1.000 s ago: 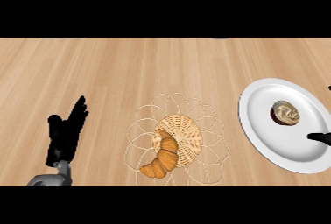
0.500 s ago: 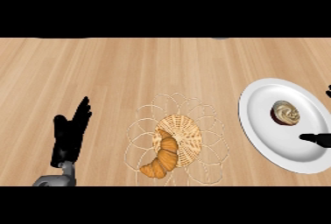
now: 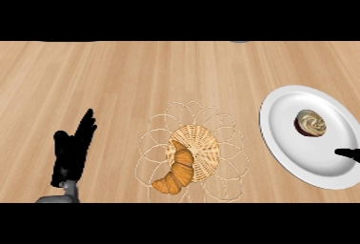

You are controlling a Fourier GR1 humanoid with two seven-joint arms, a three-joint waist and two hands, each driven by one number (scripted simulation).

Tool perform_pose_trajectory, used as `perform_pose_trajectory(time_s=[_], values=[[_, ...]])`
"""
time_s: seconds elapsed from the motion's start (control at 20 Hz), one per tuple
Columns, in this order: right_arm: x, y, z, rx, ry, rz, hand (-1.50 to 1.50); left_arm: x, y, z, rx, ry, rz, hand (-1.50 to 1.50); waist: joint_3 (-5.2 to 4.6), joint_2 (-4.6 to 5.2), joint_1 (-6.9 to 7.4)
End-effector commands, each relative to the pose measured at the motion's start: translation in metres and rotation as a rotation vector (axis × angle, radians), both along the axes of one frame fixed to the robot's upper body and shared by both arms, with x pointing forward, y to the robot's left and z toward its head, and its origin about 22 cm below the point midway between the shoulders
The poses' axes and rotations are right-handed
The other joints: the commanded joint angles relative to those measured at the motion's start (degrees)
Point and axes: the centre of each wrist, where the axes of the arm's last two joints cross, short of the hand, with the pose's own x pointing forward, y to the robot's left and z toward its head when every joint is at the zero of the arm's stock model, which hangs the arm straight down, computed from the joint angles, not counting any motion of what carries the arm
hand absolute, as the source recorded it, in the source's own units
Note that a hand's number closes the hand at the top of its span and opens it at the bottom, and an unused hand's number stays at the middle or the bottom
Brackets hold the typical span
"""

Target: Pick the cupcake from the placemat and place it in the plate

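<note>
Pale wood planks make up the counter, their grain running toward its far edge. Largest on it is the white plate, close to the counter's right edge. Toward the plate's far side sits the cupcake, brown with a swirl of cream on top, well inside the rim and upright. Near the middle of the counter's near edge lies the wicker placemat, a woven centre ringed with open loops. A golden croissant lies across its near left part, curved, one end on the weave. By the near left corner rests the left hand, fingers straight and apart, pointing away, touching nothing. Of the right hand only a dark tip shows at the right edge, over the plate's near rim; whether its fingers are spread or curled cannot be told.
</note>
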Motion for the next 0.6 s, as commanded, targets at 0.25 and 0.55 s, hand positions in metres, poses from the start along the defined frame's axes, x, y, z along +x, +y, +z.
perform_pose_trajectory(time_s=[0.25,0.55], values=[[-0.013,-0.041,-0.01,-0.022,0.001,-0.061,-1.5,0.009,0.006,0.005,0.001,0.006,-0.002,0.0,0.01,0.07,0.14],[-0.03,-0.057,-0.012,-0.037,-0.021,-0.094,-1.5,0.012,0.011,-0.001,-0.002,-0.014,-0.005,0.0,0.0,0.05,0.02]])
